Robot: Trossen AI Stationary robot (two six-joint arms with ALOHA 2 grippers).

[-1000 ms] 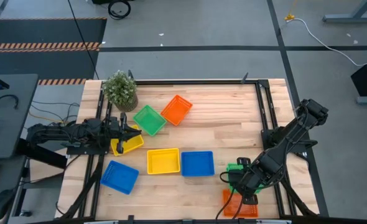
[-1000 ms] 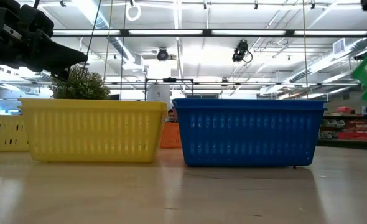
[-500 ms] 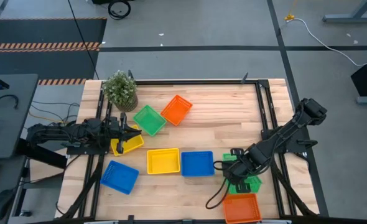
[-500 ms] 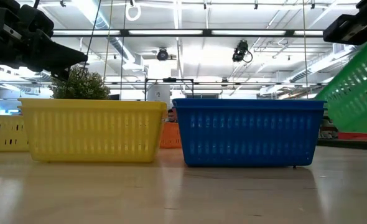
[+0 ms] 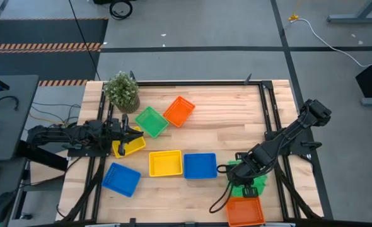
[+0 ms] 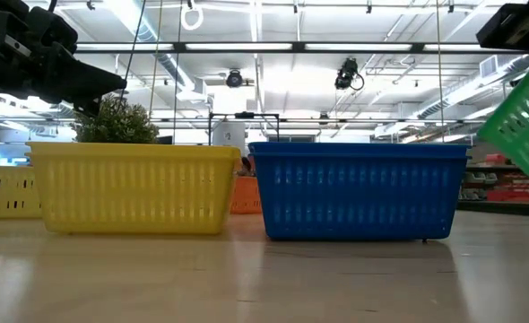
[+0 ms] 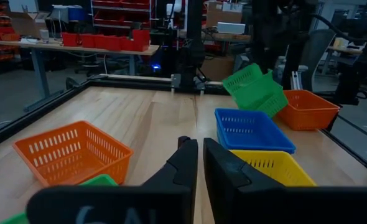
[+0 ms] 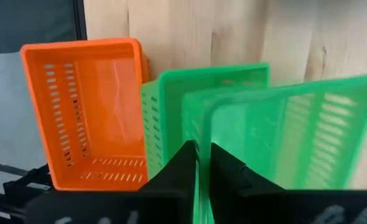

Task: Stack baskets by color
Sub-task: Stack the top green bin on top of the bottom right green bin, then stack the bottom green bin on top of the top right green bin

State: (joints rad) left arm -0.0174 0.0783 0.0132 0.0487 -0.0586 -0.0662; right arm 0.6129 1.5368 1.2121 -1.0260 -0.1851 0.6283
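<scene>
My right gripper (image 5: 238, 174) hangs near the table's near right corner, pointing steeply down, shut on a tilted green basket (image 8: 283, 130). A second green basket (image 8: 171, 106) lies just beneath it, beside an orange basket (image 5: 244, 212) at the near edge. Whether the two green baskets touch, I cannot tell. My left gripper (image 7: 199, 163) waits at the left edge, level and shut, holding nothing, above a yellow basket (image 5: 130, 149). On the table stand two yellow baskets (image 5: 165, 162), two blue baskets (image 5: 200, 165) (image 5: 121, 179), two green baskets besides the held one and two orange baskets (image 5: 179, 111). My right gripper holds the green basket by one side wall at its rim (image 8: 202, 134), one finger inside the basket and one outside. The fingers come from above, slanting down. The basket hangs tilted below them, seen raised in the low view (image 6: 520, 117).
A small potted plant (image 5: 122, 90) stands at the far left corner. A dark metal frame (image 5: 261, 101) runs along the table's edges. Bare wood (image 5: 230, 120) lies between the far orange basket and the right arm.
My right gripper has carried the green basket above the second green basket a little toward the table's far edge. The green basket has stayed tilted in the hold.
</scene>
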